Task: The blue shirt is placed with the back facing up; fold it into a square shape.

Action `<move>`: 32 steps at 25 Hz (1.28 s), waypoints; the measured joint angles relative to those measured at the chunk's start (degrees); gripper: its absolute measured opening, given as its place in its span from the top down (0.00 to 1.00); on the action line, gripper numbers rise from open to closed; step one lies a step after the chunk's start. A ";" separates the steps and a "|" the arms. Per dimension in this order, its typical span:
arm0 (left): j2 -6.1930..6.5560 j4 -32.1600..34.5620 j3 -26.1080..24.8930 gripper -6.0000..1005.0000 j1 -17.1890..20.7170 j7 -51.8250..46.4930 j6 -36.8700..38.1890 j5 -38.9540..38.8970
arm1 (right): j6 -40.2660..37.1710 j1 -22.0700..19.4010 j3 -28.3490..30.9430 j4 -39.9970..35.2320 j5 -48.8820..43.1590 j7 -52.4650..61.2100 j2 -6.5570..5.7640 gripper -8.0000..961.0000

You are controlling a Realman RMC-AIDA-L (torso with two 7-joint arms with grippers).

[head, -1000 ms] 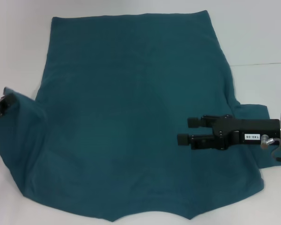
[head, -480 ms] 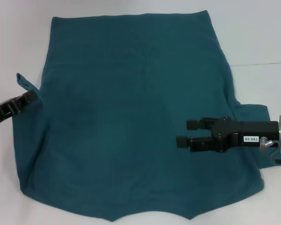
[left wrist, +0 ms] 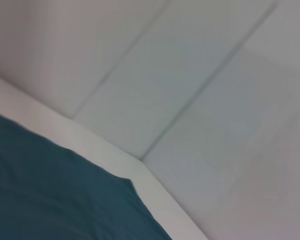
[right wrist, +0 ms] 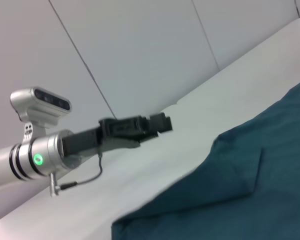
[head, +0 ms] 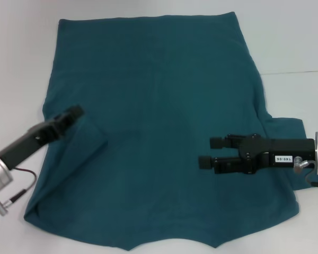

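2 grippers: left gripper (head: 74,112) fingers have let go of blue shirt (head: 159,106) sleeve; right gripper (head: 211,152) fingers wide; wrist views show no grip.

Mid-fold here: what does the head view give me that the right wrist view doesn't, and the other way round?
Only the head view shows the whole blue shirt spread on the white table, the left sleeve folded over onto the body, and the right gripper, open, above the shirt's right side. Only the right wrist view shows the left arm side-on, with its green light and wrist camera, and the wall panels behind. Both show the left gripper and the shirt lying on the table.
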 joint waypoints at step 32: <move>0.30 1.46 -0.02 0.06 4.50 13.41 18.86 -1.18 | 7.57 -3.88 7.36 -0.90 0.55 10.88 -1.19 0.02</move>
